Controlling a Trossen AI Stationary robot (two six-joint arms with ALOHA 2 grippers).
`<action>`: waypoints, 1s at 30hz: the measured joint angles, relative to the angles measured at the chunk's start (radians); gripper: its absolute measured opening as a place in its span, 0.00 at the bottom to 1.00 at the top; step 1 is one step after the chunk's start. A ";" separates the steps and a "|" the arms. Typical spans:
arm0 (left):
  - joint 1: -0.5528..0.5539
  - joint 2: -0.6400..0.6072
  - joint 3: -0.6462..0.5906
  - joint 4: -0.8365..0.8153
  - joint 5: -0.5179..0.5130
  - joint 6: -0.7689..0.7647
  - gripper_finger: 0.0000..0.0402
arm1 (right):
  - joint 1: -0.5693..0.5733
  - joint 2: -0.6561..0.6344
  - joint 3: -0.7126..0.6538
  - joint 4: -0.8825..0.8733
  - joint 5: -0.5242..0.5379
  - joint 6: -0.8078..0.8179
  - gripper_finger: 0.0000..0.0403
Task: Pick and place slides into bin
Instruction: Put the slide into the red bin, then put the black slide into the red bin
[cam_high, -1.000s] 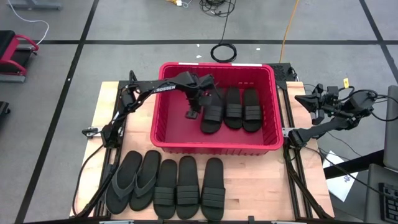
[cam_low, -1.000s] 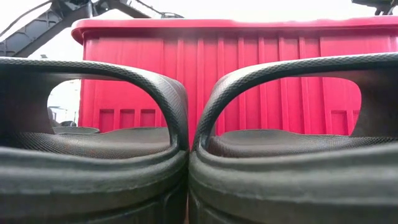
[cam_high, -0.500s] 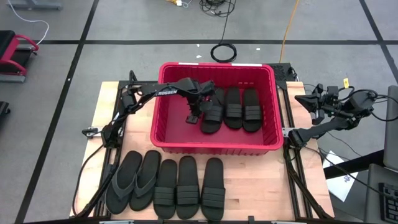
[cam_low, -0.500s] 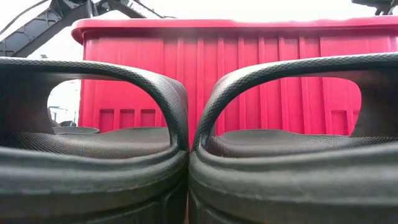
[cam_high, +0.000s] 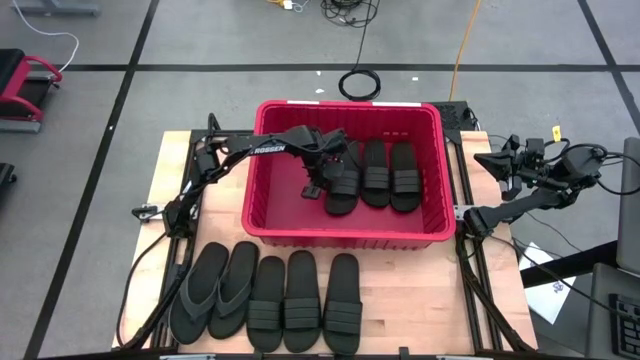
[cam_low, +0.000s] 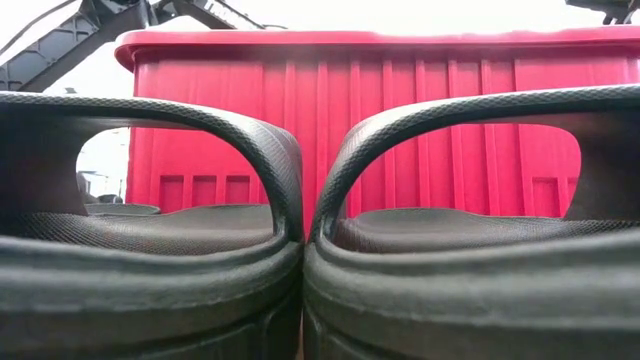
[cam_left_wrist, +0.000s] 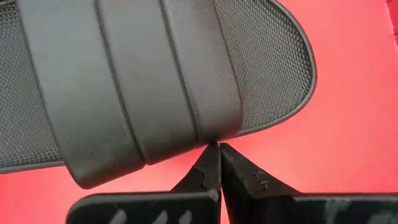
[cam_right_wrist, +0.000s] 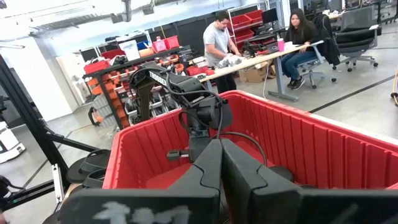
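Observation:
The red bin (cam_high: 345, 237) stands mid-table with three black slides side by side in its right half. My left gripper (cam_high: 312, 190) reaches down into the bin, shut, its tips (cam_left_wrist: 217, 146) at the side edge of the leftmost slide (cam_high: 342, 180). That ribbed-strap slide (cam_left_wrist: 155, 74) lies flat on the bin's floor. Several more slides (cam_high: 290, 300) lie in a row on the table in front of the bin. Two of them (cam_low: 150, 270) fill the low view. My right gripper (cam_high: 505, 160) waits, shut, off the table's right edge. My left gripper comes slanting down from the bin's left side, fingers shut. Its tips stand at the long side edge of the leftmost slide, where the ribbed strap joins the sole (cam_left_wrist: 208, 138). I cannot tell whether they touch it. The slide lies flat on the bin floor.
The left half of the bin's floor (cam_left_wrist: 348, 124) is bare red plastic. The bin's tall ribbed wall (cam_low: 400, 100) rises behind the row of slides. Past the table, people sit and stand at a desk (cam_right_wrist: 261, 59) beside shelves.

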 joint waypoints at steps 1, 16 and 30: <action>0.000 0.000 0.000 -0.002 -0.002 0.000 0.00 | 0.000 0.000 0.000 0.000 0.000 -0.001 0.00; 0.007 -0.249 0.089 -0.229 -0.074 0.021 0.00 | 0.000 0.000 0.000 -0.001 -0.005 -0.003 0.00; -0.122 -0.628 0.220 0.195 0.139 -0.473 0.00 | 0.000 0.000 0.000 0.000 -0.008 -0.060 0.00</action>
